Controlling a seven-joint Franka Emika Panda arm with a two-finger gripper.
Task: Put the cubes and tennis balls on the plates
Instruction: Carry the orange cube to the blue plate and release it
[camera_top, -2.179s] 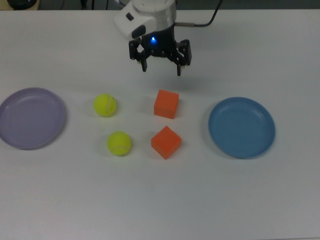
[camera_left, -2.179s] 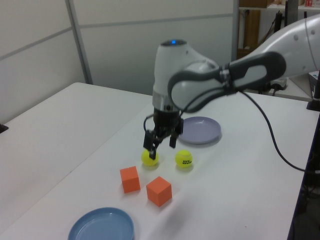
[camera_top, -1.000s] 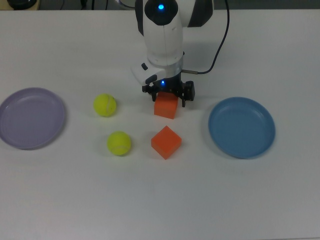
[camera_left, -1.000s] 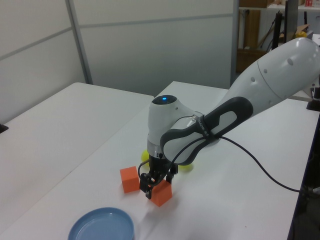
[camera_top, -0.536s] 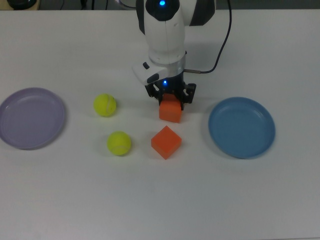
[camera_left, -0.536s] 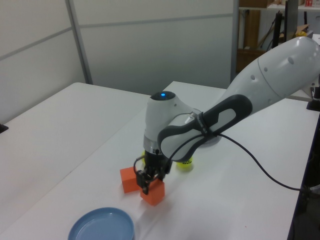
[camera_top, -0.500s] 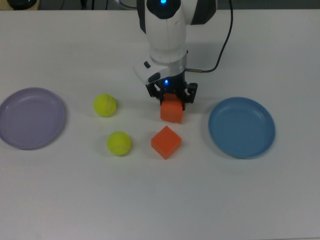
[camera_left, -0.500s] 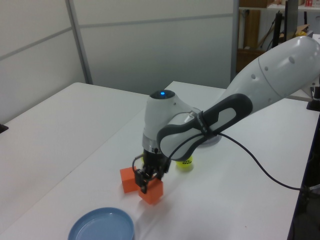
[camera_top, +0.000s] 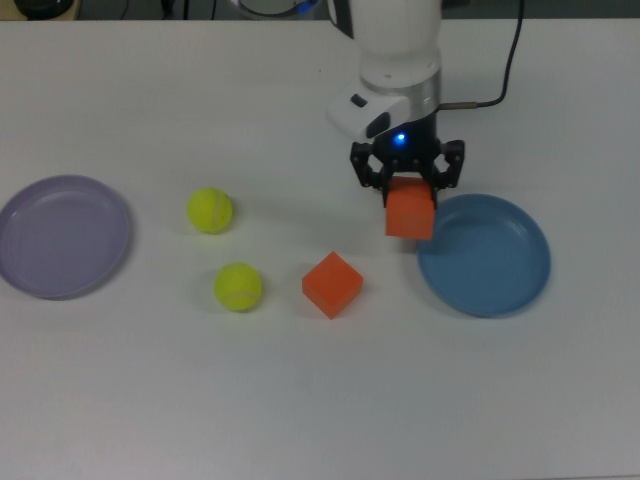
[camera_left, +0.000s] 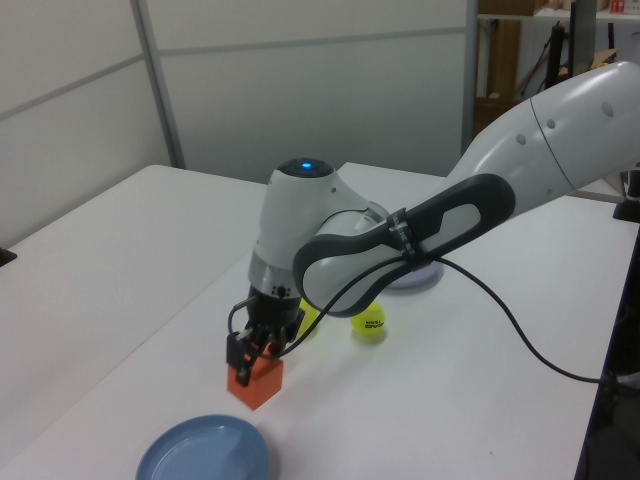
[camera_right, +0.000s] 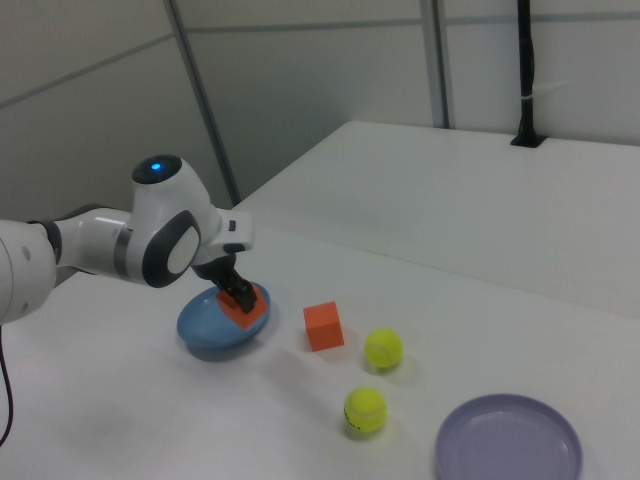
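Pincer (camera_top: 408, 190) is pinching one orange cube (camera_top: 410, 214), holding it above the white table (camera_top: 320, 400) at the blue plate's (camera_top: 490, 270) ten o'clock edge in the top view. Second orange cube (camera_top: 332, 284) is sitting on the table at centre. Two tennis balls (camera_top: 210, 210) (camera_top: 238, 287) are lying toward nine o'clock, apart from each other. Lavender plate (camera_top: 60, 240) is resting at the far nine o'clock side.
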